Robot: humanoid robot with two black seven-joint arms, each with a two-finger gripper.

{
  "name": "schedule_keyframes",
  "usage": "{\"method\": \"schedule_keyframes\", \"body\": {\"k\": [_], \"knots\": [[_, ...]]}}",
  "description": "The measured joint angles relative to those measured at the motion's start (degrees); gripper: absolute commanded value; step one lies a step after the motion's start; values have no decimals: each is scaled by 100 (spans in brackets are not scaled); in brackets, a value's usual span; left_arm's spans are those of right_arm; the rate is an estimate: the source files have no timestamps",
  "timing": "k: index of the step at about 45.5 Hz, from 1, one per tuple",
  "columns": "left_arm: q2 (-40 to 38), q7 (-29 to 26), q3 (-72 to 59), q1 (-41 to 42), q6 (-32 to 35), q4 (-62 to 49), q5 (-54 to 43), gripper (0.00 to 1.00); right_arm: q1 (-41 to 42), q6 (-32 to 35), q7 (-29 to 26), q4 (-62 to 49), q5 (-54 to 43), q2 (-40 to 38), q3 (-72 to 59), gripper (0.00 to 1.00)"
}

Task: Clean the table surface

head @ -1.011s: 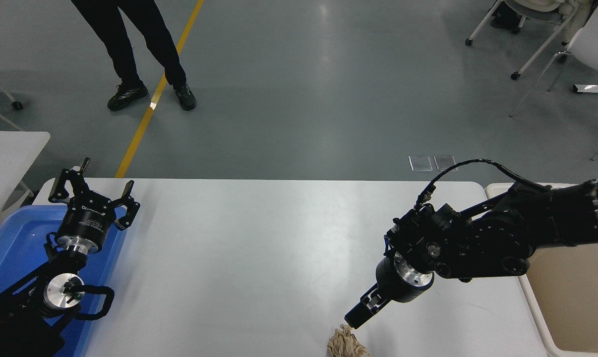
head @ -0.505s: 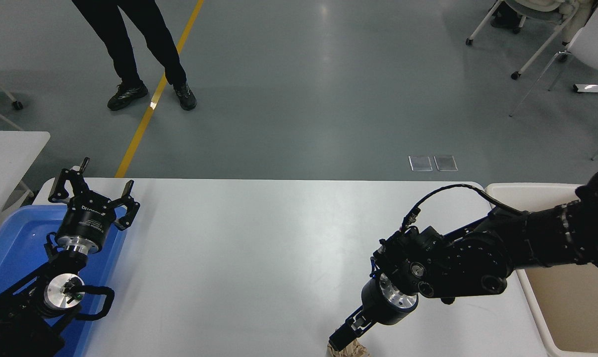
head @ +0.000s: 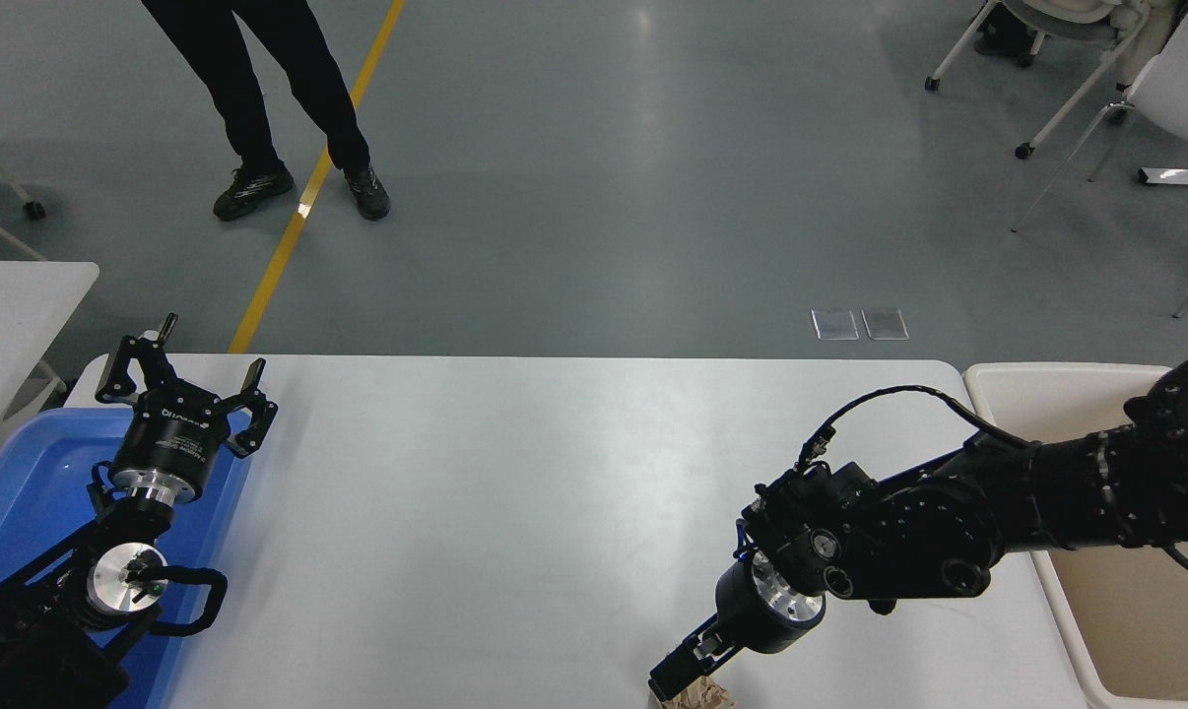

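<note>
**Head view: paper wad at the table's lip**

Head view shows the right gripper (head: 675, 679) pressed onto a crumpled brown paper wad (head: 697, 697) at the near edge of the table surface (head: 515, 492); whether its fingers have closed on it I cannot tell (the frame cuts them off). A poor pinch could nudge the wad off the edge, away from the beige bin (head: 1136, 611). The left gripper (head: 182, 379) hangs spread and empty over the blue tray (head: 23, 492).

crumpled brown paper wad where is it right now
In the head view, the crumpled brown paper wad lies at the near edge of the table surface, right of centre, directly under the right tool and partly cut off by the frame.
</note>
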Motion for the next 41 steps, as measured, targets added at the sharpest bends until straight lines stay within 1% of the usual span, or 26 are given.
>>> {"method": "schedule_keyframes", "body": {"k": [18,23,28,30,32,36,41], "knots": [[0,0,0,2,0,0,1,99,-355,18,280,-364,-300,-4,7,98],[0,0,0,2,0,0,1,99,-416,19,322,-412,-339,-5,9,96],[0,0,0,3,0,0,1,99,-466,21,450,-480,-429,-4,9,82],[0,0,0,3,0,0,1,99,-477,21,508,-498,-490,-3,9,79],[0,0,0,3,0,0,1,99,-488,20,598,-520,-584,-2,9,78],[-1,0,0,3,0,0,1,99,-510,20,760,-573,-754,-1,3,72],[-2,0,0,3,0,0,1,99,-535,15,886,-638,-886,0,-3,53]]}}
